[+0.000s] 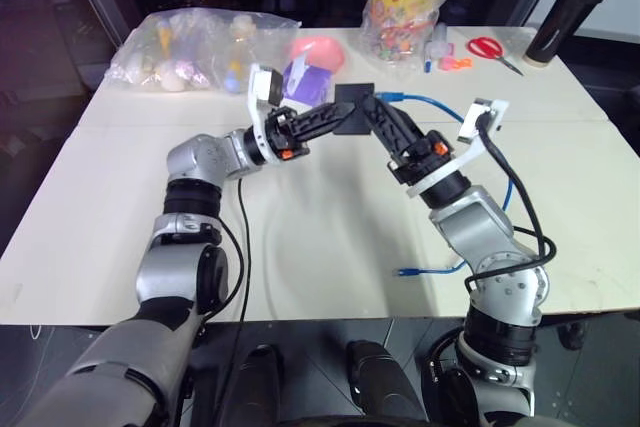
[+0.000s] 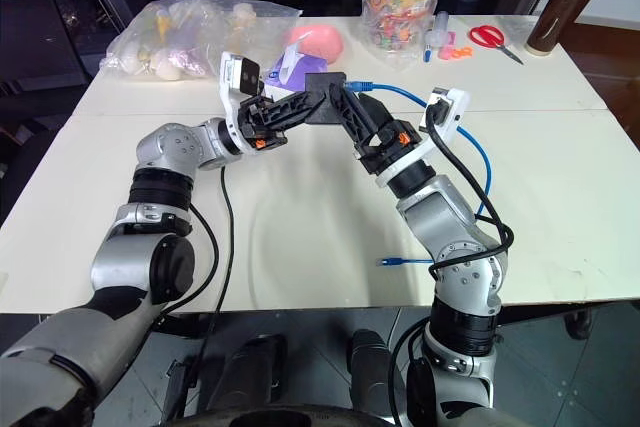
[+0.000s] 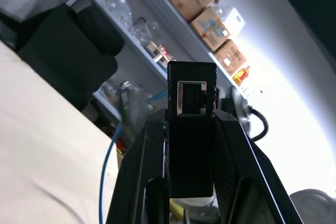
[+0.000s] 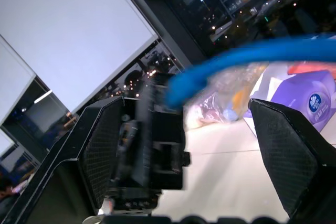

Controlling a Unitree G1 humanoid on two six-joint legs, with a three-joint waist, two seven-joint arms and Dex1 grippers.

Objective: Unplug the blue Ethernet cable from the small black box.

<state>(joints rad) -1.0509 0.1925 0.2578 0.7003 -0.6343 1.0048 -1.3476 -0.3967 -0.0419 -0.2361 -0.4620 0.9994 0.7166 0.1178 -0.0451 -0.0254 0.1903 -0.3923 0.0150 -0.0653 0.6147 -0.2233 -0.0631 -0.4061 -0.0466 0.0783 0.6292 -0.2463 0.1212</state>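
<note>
Above the middle of the white worktop [image 1: 330,217] you have the small black box [image 1: 353,107] lifted clear of the surface, the left gripper [image 1: 335,115] with its jaws clamped on it; in the left wrist view the box stands between the two black fingers [image 3: 142,177] with one port facing out and nothing plugged into it; your right gripper [image 1: 378,112] sits just beside the box with its jaws wide apart, gripping nothing; the blue Ethernet cable [image 1: 430,105] has one plug end just beside the right gripper's tips, still plugged into the box's right side; it runs back behind the right arm and down to its other plug [image 1: 405,272] lying on the worktop near the front edge
</note>
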